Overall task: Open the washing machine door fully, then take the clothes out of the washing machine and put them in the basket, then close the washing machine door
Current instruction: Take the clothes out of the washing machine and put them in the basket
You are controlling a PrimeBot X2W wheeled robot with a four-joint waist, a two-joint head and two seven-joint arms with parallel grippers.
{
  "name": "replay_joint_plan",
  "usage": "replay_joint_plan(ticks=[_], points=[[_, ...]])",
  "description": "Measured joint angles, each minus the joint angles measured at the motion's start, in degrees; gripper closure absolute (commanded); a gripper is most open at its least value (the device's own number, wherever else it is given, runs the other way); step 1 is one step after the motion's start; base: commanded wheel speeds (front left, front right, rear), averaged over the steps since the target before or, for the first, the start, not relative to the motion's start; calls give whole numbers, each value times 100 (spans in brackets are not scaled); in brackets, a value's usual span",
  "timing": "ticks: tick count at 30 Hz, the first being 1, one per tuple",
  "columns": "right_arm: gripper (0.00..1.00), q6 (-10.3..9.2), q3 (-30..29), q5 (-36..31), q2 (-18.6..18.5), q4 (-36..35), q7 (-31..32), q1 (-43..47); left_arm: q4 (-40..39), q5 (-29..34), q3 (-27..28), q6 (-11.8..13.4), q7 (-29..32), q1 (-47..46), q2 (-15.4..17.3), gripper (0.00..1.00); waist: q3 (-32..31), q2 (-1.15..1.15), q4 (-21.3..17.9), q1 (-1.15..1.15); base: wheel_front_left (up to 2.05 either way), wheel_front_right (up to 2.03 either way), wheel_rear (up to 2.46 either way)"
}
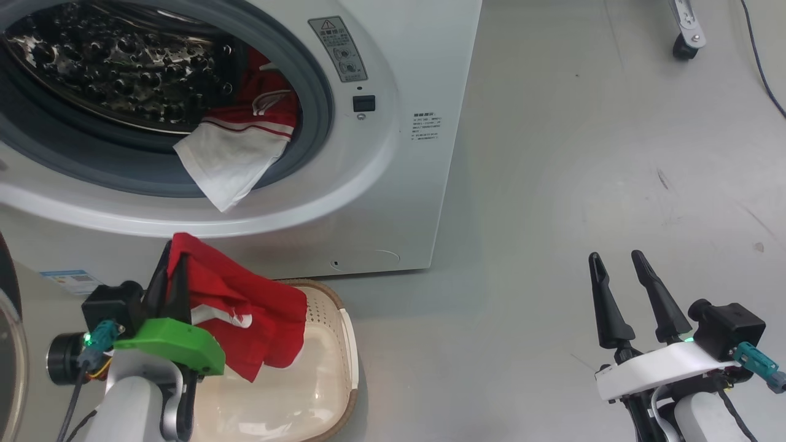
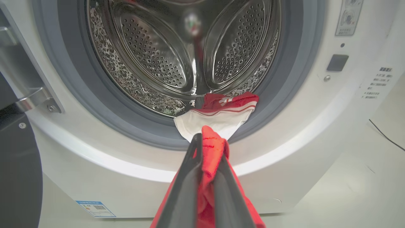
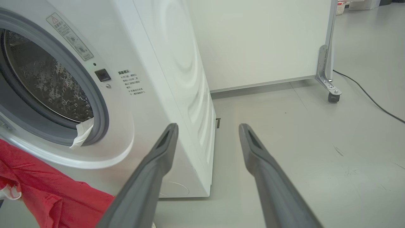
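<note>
Two garments make up what you can see of the clothes: one red piece (image 1: 245,307) pinched in your left gripper (image 1: 174,267), and a red-and-white piece (image 1: 236,153) draped over the lower right of the grey gasket (image 1: 316,104).

The head view gives you the basket (image 1: 349,344), standing on the floor (image 1: 583,153) just in front of the washing machine (image 1: 393,184). The held red piece hangs over the basket's left part with its lower folds dipping inside the rim. You cannot tell whether they reach the bottom.

The left wrist view looks straight into the steel drum (image 2: 177,53). There the red-and-white piece lies at the front lip, its white panel spilling outward. The same view shows the fingers (image 2: 186,183) clenched on a bunched fold of red cloth. It also catches the washing machine door (image 2: 15,177), swung wide at the left on its metal hinge (image 2: 34,99).

The right wrist view gives you the machine's side panel (image 3: 183,63) and your right gripper (image 3: 208,125). It is released, fingers spread wide, hovering over the floor well apart from the basket.
</note>
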Motion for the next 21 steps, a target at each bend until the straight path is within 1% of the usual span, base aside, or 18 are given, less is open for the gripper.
replay_joint_plan(ticks=[12,21], points=[[0,0,90,-1,-21,-54,0,-147,660,142,-104,18,218,102,42,100,353,0,-320,0,0,0,0],[0,0,125,-2,-52,-114,0,-349,1308,193,-93,160,405,80,136,100,753,0,-604,0,0,0,0]])
